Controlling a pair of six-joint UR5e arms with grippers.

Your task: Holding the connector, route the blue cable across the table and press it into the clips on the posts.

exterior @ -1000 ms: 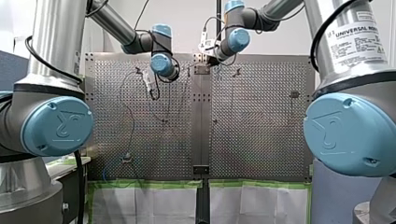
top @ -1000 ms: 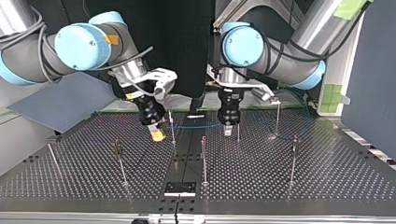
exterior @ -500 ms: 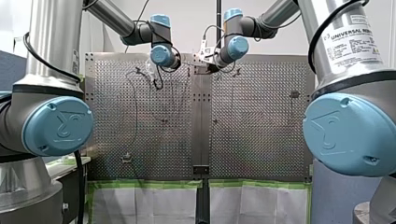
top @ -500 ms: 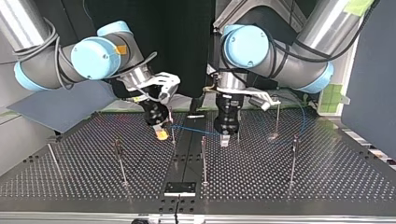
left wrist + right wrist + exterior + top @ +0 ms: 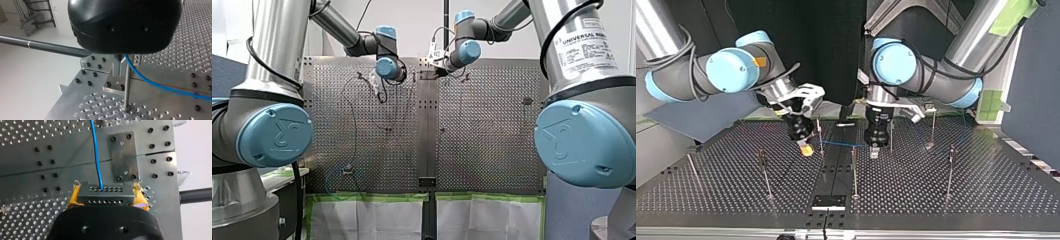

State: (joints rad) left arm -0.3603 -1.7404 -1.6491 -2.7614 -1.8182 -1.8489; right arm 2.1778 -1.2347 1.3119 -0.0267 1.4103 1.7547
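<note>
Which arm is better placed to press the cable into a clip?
Left: the left gripper hangs beside a post, the cable running out from under it. The right gripper is shut on the connector.

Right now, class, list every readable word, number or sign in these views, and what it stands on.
"UNIVERSAL ROB": white label on my right arm, front view; last letters unclear.
Fine print below it: too small to read.
Logo on the blue joint cap: not readable.
Engraved marks on the table, left wrist view: too blurred.
</note>
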